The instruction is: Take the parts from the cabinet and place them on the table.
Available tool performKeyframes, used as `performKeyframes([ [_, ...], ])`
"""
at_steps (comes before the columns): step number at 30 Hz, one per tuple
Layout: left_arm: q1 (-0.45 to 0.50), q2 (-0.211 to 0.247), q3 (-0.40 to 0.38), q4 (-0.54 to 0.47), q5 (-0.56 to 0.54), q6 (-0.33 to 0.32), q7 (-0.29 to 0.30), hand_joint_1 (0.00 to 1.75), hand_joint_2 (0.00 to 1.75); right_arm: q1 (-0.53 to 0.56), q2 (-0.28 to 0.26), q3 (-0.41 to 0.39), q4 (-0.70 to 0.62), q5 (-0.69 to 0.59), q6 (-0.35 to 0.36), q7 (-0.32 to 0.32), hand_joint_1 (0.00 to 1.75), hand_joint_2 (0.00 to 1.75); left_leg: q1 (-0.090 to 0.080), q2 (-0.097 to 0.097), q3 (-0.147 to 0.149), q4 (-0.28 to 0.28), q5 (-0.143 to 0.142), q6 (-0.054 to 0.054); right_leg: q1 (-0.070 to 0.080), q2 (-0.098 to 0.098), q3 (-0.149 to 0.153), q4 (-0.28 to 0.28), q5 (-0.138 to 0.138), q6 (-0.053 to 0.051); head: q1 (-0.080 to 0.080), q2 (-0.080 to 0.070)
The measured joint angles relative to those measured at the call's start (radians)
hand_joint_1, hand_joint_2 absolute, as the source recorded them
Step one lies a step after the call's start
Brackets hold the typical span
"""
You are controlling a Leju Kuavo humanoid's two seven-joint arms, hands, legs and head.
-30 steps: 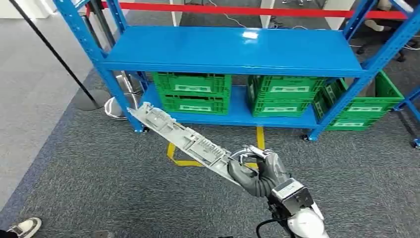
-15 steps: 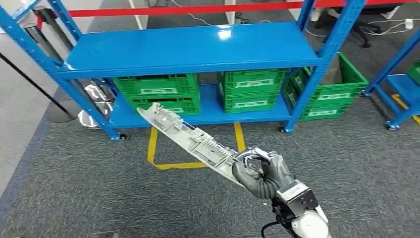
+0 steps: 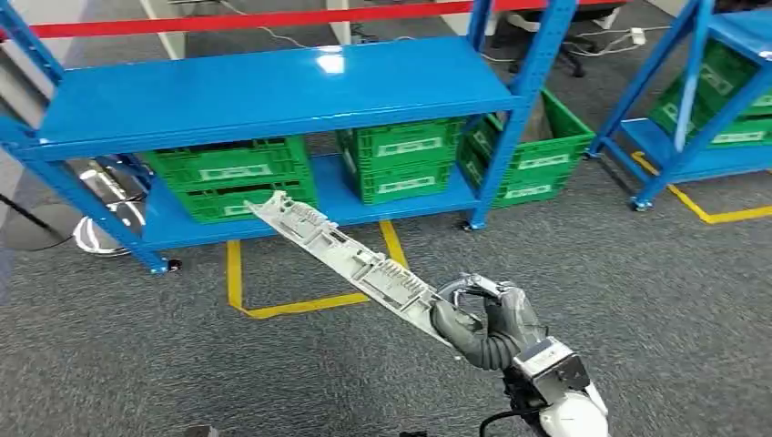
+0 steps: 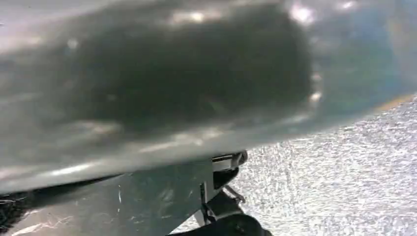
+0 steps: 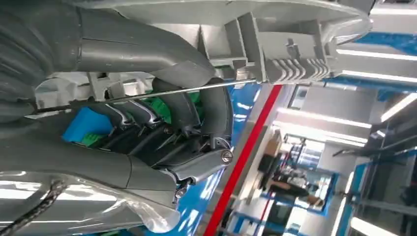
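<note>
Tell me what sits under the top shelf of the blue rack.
Under the top shelf of the blue rack, green crates stand on the lower shelf. What the crates hold is hidden by the shelf above.

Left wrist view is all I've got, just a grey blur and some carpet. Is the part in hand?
Observer: Yes. The right hand grips one end of the long grey part, seen in the head view.
Operator: How does it lie?
Observer: It slants out over the carpet toward the blue rack.
Operator: What's on the rack?
Observer: The top shelf is bare; green crates stand on the lower shelf.
</note>
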Motion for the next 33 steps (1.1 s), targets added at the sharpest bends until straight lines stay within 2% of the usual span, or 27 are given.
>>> performKeyframes([
  [1,-0.001,0.0,0.0,0.0,-0.003,0.0,0.002,0.0,0.0,0.004,0.0,0.0,0.0,0.003,0.0,-0.001,1.75,1.75,0.0,0.012,0.0,0.001,-0.001,-0.001,0.0,-0.006,0.038,-0.061,0.035,0.001,0.0,0.0],
  [2,-0.003,-0.001,0.0,0.0,-0.007,0.0,0.003,0.0,0.0,0.007,0.0,0.0,-0.003,0.005,0.0,-0.001,1.75,1.75,0.0,0.023,0.001,0.002,-0.002,-0.004,0.0,-0.019,0.096,-0.161,0.078,0.0,0.0,0.0],
  [3,-0.003,-0.002,0.0,0.0,-0.008,0.0,0.004,0.0,0.0,0.009,0.0,-0.001,-0.006,0.005,-0.003,-0.001,1.75,1.75,-0.001,0.03,0.002,0.008,-0.005,-0.008,0.001,-0.054,0.15,-0.254,0.107,-0.002,0.0,0.0],
  [4,-0.003,-0.002,0.0,0.0,-0.009,0.0,0.005,0.0,0.0,0.007,0.0,-0.002,-0.009,0.005,-0.005,-0.003,1.75,1.75,-0.011,0.037,0.0,0.012,-0.009,-0.015,0.013,-0.095,0.163,-0.283,0.086,-0.012,0.001,0.0],
  [5,-0.002,-0.003,0.0,0.0,-0.01,0.0,0.005,0.0,0.0,0.009,0.0,-0.002,-0.015,0.006,-0.005,-0.004,1.75,1.75,-0.012,0.043,-0.001,0.019,-0.011,-0.019,0.008,-0.072,0.169,-0.284,0.098,-0.025,-0.002,0.0],
  [8,-0.004,-0.003,0.0,0.0,-0.013,-0.002,0.006,0.0,0.0,0.014,0.0,-0.004,-0.026,0.007,-0.005,-0.01,1.75,1.75,-0.011,0.07,0.003,0.018,-0.008,-0.028,0.01,-0.044,0.158,-0.28,0.102,-0.038,-0.004,0.0],
  [9,-0.006,-0.003,0.0,0.0,-0.016,-0.002,0.006,0.0,0.0,0.017,0.0,-0.004,-0.03,0.008,-0.006,-0.01,1.75,1.75,-0.007,0.056,-0.001,0.023,-0.019,-0.037,0.002,-0.036,0.159,-0.285,0.109,-0.048,-0.005,0.0],
  [10,-0.006,-0.003,0.0,0.0,-0.019,-0.002,0.006,0.0,0.0,0.018,0.0,-0.004,-0.034,0.009,-0.007,-0.011,1.75,1.75,-0.003,0.009,-0.008,0.048,-0.045,-0.043,0.001,-0.027,0.156,-0.285,0.111,-0.052,-0.008,0.0],
  [11,-0.005,-0.003,0.0,0.0,-0.019,-0.002,0.006,0.0,0.0,0.018,0.0,-0.004,-0.035,0.01,-0.008,-0.011,1.75,1.75,-0.001,-0.019,-0.033,0.111,-0.088,-0.046,0.0,-0.019,0.153,-0.285,0.114,-0.057,-0.008,0.0],
  [13,-0.001,-0.003,0.0,0.0,-0.02,-0.002,0.008,0.0,0.0,0.02,0.002,-0.004,-0.037,0.011,-0.008,-0.012,1.75,1.75,0.001,-0.033,-0.099,0.271,-0.164,-0.05,0.001,0.002,0.147,-0.285,0.117,-0.061,-0.009,0.0],
  [14,0.001,-0.003,0.0,0.0,-0.021,-0.001,0.008,0.0,0.0,0.022,0.001,-0.004,-0.038,0.012,-0.008,-0.012,1.75,1.75,0.001,-0.034,-0.121,0.325,-0.178,-0.051,0.001,0.012,0.147,-0.284,0.118,-0.061,-0.01,0.0],
  [15,0.001,-0.002,0.0,0.0,-0.021,-0.001,0.008,0.0,0.0,0.026,0.002,-0.005,-0.038,0.012,-0.008,-0.012,1.75,1.75,0.001,-0.034,-0.12,0.328,-0.165,-0.05,0.001,0.023,0.147,-0.284,0.119,-0.061,-0.009,0.0],
  [17,0.0,-0.002,0.0,0.0,-0.021,-0.001,0.008,0.0,0.0,0.027,0.001,-0.005,-0.038,0.013,-0.008,-0.011,1.75,1.75,0.004,-0.037,-0.067,0.219,-0.087,-0.046,0.0,0.044,0.147,-0.284,0.121,-0.057,-0.009,0.0],
  [18,-0.001,-0.001,0.0,0.0,-0.021,-0.001,0.008,0.0,0.0,0.027,0.002,-0.005,-0.039,0.013,-0.008,-0.012,1.75,1.75,0.005,-0.048,-0.028,0.134,-0.043,-0.043,0.0,0.053,0.148,-0.284,0.123,-0.054,-0.01,0.0],
  [19,-0.001,-0.001,0.0,0.0,-0.021,-0.001,0.008,0.0,0.0,0.028,0.002,-0.005,-0.042,0.013,-0.008,-0.012,1.75,1.75,0.007,-0.081,0.003,0.064,-0.017,-0.038,-0.001,0.06,0.146,-0.284,0.125,-0.051,-0.01,0.0],
  [20,-0.001,-0.001,0.0,0.0,-0.021,0.0,0.009,0.0,0.0,0.026,0.002,-0.005,-0.043,0.013,-0.008,-0.012,1.75,1.75,0.007,-0.09,0.011,0.037,-0.023,-0.035,0.006,0.07,0.139,-0.277,0.126,-0.044,-0.009,0.0],
  [22,-0.004,-0.001,0.0,0.0,-0.021,0.0,0.011,0.0,0.0,0.028,0.003,-0.005,-0.05,0.015,-0.008,-0.013,1.75,1.75,0.004,-0.084,0.009,0.028,-0.031,-0.032,0.001,0.08,0.124,-0.279,0.135,-0.029,-0.006,0.0],
  [23,-0.003,-0.001,0.0,0.0,-0.021,0.0,0.011,0.0,0.0,0.029,0.003,-0.006,-0.051,0.015,-0.008,-0.013,1.75,1.75,0.001,-0.079,0.008,0.027,-0.029,-0.027,-0.001,0.083,0.124,-0.283,0.139,-0.022,-0.009,0.0],
  [24,-0.004,-0.002,0.0,0.0,-0.021,0.0,0.011,0.0,0.0,0.03,0.003,-0.007,-0.053,0.016,-0.008,-0.013,1.75,1.75,0.008,-0.07,0.006,0.016,-0.02,-0.016,0.0,0.087,0.119,-0.282,0.139,-0.016,-0.008,0.0],
  [25,-0.006,-0.002,0.0,0.0,-0.021,0.0,0.011,0.0,0.0,0.032,0.003,-0.007,-0.055,0.016,-0.008,-0.013,1.75,1.75,0.009,-0.06,0.008,0.013,-0.016,-0.011,0.001,0.057,0.106,-0.267,0.122,-0.013,-0.007,0.0],
  [26,-0.007,-0.003,0.0,0.0,-0.021,0.0,0.011,0.0,0.0,0.03,0.003,-0.007,-0.057,0.016,-0.008,-0.013,1.75,1.75,0.006,-0.055,0.006,0.013,-0.014,-0.004,0.004,0.025,0.084,-0.215,0.084,-0.01,-0.001,0.0],
  [27,-0.006,-0.003,0.0,0.0,-0.021,0.0,0.011,0.0,0.0,0.03,0.003,-0.007,-0.058,0.016,-0.008,-0.013,1.75,1.75,0.004,-0.046,0.004,0.013,-0.014,-0.002,0.003,0.009,0.051,-0.135,0.042,-0.007,0.005,0.0],
  [29,-0.003,-0.003,0.001,0.0,-0.021,0.001,0.011,0.0,0.0,0.031,0.003,-0.007,-0.058,0.016,-0.008,-0.013,1.75,1.75,-0.001,-0.025,0.002,0.013,-0.014,0.0,0.003,0.002,-0.014,0.02,-0.022,-0.004,0.005,0.0],
  [30,-0.003,-0.002,0.001,0.0,-0.021,0.002,0.011,0.0,0.0,0.031,0.003,-0.007,-0.058,0.016,-0.008,-0.013,1.75,1.75,-0.002,-0.016,0.001,0.014,-0.013,0.001,0.003,0.001,-0.022,0.043,-0.023,-0.003,0.004,0.0],
  [31,-0.004,-0.002,0.001,0.0,-0.021,0.002,0.011,0.0,0.0,0.031,0.003,-0.007,-0.058,0.016,-0.008,-0.013,1.75,1.75,-0.003,-0.009,0.002,0.014,-0.013,0.001,0.003,0.001,-0.006,0.022,-0.004,-0.004,0.004,0.0],
  [32,-0.005,-0.002,0.001,0.0,-0.021,0.002,0.011,0.0,0.0,0.031,0.003,-0.007,-0.058,0.016,-0.008,-0.012,1.75,1.75,-0.004,-0.004,0.002,0.014,-0.013,0.001,0.003,-0.003,0.03,-0.039,0.029,-0.007,0.004,0.0],
  [33,-0.006,-0.003,0.001,0.0,-0.023,0.002,0.011,0.0,0.0,0.031,0.003,-0.007,-0.058,0.016,-0.008,-0.011,1.75,1.75,-0.005,0.003,0.004,0.014,-0.014,0.0,0.004,-0.01,0.089,-0.142,0.075,-0.012,0.004,0.0],
])
